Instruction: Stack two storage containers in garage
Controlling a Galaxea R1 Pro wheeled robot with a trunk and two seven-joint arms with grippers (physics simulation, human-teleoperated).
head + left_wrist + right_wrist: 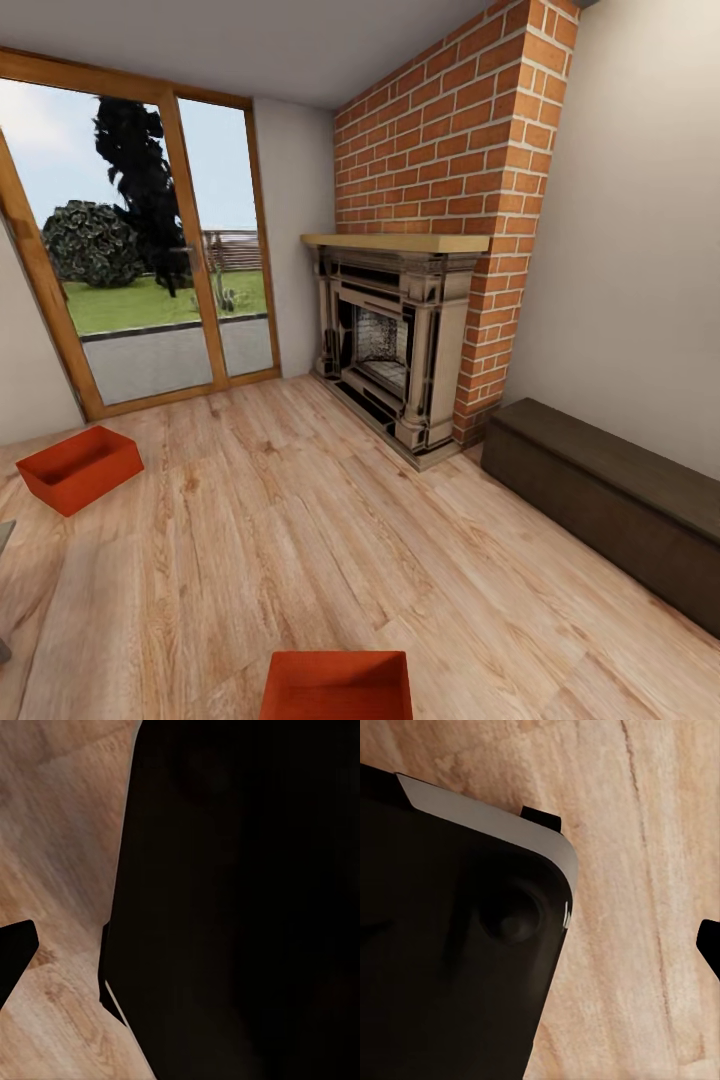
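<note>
Resting apart on wood floor (330,540): two storage containers (80,468) (338,686); claw states unreadable

In the left wrist view, a large matte black body part of the robot (240,900) has flat faces and one long straight edge, with a small angular notch low on that edge. A separate black pointed piece (13,952) enters from the side; what part it is cannot be told. In the right wrist view, a black moulded housing with a rounded corner (450,967) carries a thin pale grey bevelled strip (487,817) along its edge and a shallow round dimple (510,916) on its face. A small black tab (542,818) rises behind the strip, and a black tip (711,941) shows at the border.
</note>
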